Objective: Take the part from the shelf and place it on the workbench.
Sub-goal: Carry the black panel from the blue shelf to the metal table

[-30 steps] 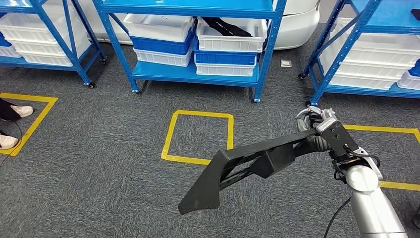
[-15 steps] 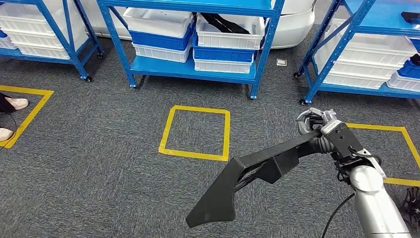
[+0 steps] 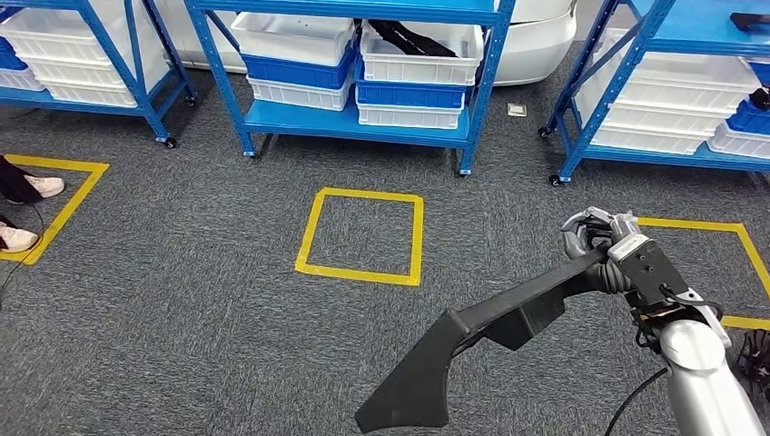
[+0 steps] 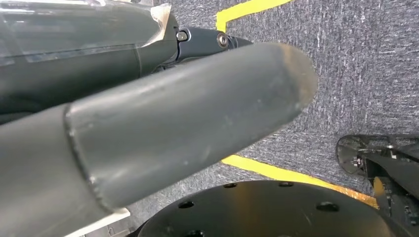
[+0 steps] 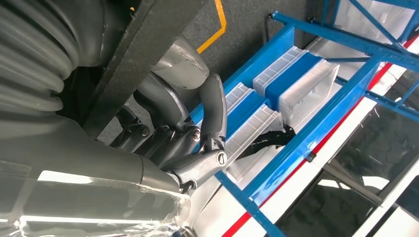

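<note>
A long black angular part (image 3: pixel 490 318) juts out over the grey carpet toward the lower middle of the head view. My right hand (image 3: pixel 604 245) grips its narrow end at the lower right, with the fingers wrapped round it. In the right wrist view the part (image 5: pixel 143 44) passes across the palm, and the curled fingers (image 5: pixel 210 113) close over it. My left hand (image 4: pixel 163 123) hangs over the floor in the left wrist view, its thick thumb stretched out and nothing in it.
Blue shelf racks (image 3: pixel 363 123) with white and blue bins stand along the far side; one bin holds another black part (image 3: pixel 409 41). A yellow taped square (image 3: pixel 363 236) marks the carpet ahead, another yellow taped square (image 3: pixel 740 241) lies at the right. A person's shoes (image 3: pixel 27 186) are at the left edge.
The whole view has shifted a little, so the camera has moved. My right hand and the held part sit lower and further right in the picture; the grip is the same.
</note>
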### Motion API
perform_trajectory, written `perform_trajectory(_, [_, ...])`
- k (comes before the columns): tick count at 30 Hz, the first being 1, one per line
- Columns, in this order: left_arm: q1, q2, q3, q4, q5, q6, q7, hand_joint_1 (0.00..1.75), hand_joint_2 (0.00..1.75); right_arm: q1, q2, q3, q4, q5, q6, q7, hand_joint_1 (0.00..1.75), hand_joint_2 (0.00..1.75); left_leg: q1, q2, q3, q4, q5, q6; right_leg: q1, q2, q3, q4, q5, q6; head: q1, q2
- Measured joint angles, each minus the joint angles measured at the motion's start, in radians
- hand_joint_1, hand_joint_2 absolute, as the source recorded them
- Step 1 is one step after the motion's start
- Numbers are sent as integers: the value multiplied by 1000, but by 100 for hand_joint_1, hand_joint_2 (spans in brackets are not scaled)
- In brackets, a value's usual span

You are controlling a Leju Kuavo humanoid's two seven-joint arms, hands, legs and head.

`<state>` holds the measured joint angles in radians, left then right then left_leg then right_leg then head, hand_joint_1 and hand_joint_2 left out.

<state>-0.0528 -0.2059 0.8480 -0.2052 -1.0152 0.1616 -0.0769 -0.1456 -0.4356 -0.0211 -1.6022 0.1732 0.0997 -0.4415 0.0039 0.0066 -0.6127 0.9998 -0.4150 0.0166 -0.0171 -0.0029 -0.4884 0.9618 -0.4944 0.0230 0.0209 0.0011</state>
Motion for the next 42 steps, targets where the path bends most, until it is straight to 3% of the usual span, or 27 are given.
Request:
perform_trajectory(2, [0,1,1,0,0,0,-1,0,0,-8,2,0,-1,6,9,1,175,175,4,-4,-36,82,-66,-9,-9,-1,-9,0,15,-19,-6,0])
perform_trajectory(4, [0,2,2,0,0,0,-1,0,0,-17,6,0,0,10,14,1,175,175,6,-6,-88,219,-146,-16,-4,-1,-28,3,28,-27,-10,0])
perform_trajectory(5, [0,2,2,0,0,1,-1,0,0,-19,8,0,1,13,15,2,175,175,7,-6,-102,267,-166,-19,-3,-1,-38,6,33,-27,-10,0])
perform_trajectory(6, [0,2,3,0,0,1,-2,0,0,-22,9,0,2,15,16,3,175,175,7,-6,-98,280,-167,-20,-2,-1,-47,10,36,-25,-10,0])
perform_trajectory(7, [0,2,5,0,0,2,-3,0,0,-26,10,0,4,19,17,5,175,175,8,-6,-72,247,-150,-20,-2,-1,-55,16,39,-24,-10,0])
perform_trajectory(10, [-2,1,9,0,2,6,-10,0,0,-50,9,1,13,24,23,12,175,175,9,-7,49,54,-88,-12,1,-1,-76,36,42,-19,-10,0])
perform_trajectory(11, [-3,1,10,0,2,7,-11,0,0,-61,8,2,16,24,24,13,175,175,6,-8,66,21,-80,-7,3,0,-81,40,44,-13,-10,0])
perform_trajectory(14, [-4,0,12,0,2,8,-14,0,0,-85,7,4,25,24,27,15,175,175,-2,-9,62,8,-66,13,9,-1,-89,38,55,9,-9,0])
perform_trajectory(16, [-5,-1,14,0,2,7,-16,0,0,-92,5,5,31,24,28,16,175,175,0,-7,55,-3,-47,28,8,0,-106,61,38,14,-8,0])
perform_trajectory(19, [-5,-2,16,0,2,6,-19,0,0,-99,3,6,38,24,28,16,175,175,3,-5,32,-9,-24,40,2,0,-179,234,-63,2,-2,0])
perform_trajectory(20, [-5,-2,16,0,2,6,-19,0,0,-100,3,7,41,24,29,16,175,175,3,-5,23,-8,-18,39,0,0,-198,292,-89,4,0,0])
perform_trajectory(21, [-5,-2,17,0,2,5,-20,0,0,-100,3,8,44,24,30,17,175,175,3,-5,14,-8,-12,38,-2,0,-200,317,-100,10,1,0])
perform_trajectory(22, [-4,-2,17,0,2,4,-21,0,0,-100,3,9,46,23,31,17,175,175,4,-5,7,-8,-6,36,-3,0,-181,303,-96,19,2,0])
perform_trajectory(24, [-5,-2,17,0,3,2,-24,0,0,-102,2,10,48,23,33,17,175,175,5,-5,-4,-6,5,27,-11,-1,-87,163,-60,38,2,0])
perform_trajectory(26, [-5,-2,18,0,3,-1,-26,0,0,-106,1,12,48,23,33,18,175,175,2,-5,-9,-4,12,15,-8,1,-16,39,-32,39,3,0])
perform_trajectory(28, [-6,-3,19,0,3,-3,-27,0,0,-109,1,15,50,25,33,19,175,175,1,-5,-11,-4,19,4,3,4,-10,18,-22,23,1,0])
perform_trajectory(30, [-5,-3,21,0,3,-5,-27,0,0,-111,1,19,52,27,33,22,175,175,4,-5,-16,-1,21,-8,-1,4,-15,19,-11,5,-1,0])
perform_trajectory(31, [-5,-3,23,0,3,-6,-27,0,0,-112,1,22,52,28,33,23,175,175,7,-6,-26,16,4,-13,-5,3,-18,18,-4,-5,-1,0])
perform_trajectory(32, [-4,-3,24,0,3,-7,-27,0,0,-114,1,23,52,29,33,24,175,175,8,-6,-43,54,-28,-16,-9,2,-22,18,4,-15,-3,0])
perform_trajectory(34, [-4,-2,25,0,3,-10,-28,0,0,-114,1,26,52,30,33,26,175,175,9,-7,-94,188,-116,-22,-7,0,-34,19,16,-26,-7,0])
perform_trajectory(35, [-3,-2,25,0,3,-12,-29,0,0,-113,1,27,52,30,33,27,175,175,9,-7,-116,254,-148,-24,-5,0,-41,20,20,-27,-8,0])
perform_trajectory(36, [-2,-2,25,0,3,-13,-30,0,0,-111,1,28,52,30,33,27,175,175,9,-7,-124,290,-161,-24,-3,0,-47,21,23,-26,-8,0])
perform_trajectory(37, [-2,-2,25,0,3,-14,-31,0,0,-110,1,29,52,31,33,28,175,175,9,-7,-113,288,-155,-22,-1,0,-51,22,25,-25,-8,0])
perform_trajectory(38, [-2,-2,25,0,3,-15,-32,0,0,-109,1,29,52,31,33,28,175,175,9,-7,-80,245,-133,-18,1,1,-53,24,26,-24,-9,0])
perform_trajectory(40, [-3,0,25,0,3,-15,-34,0,0,-108,1,30,52,31,33,28,175,175,6,-8,10,103,-83,-3,7,1,-54,27,28,-22,-10,0])
perform_trajectory(42, [-4,0,25,0,2,-17,-37,0,0,-108,-1,29,52,31,33,29,175,175,2,-7,59,16,-62,9,12,1,-57,29,31,-16,-9,0])
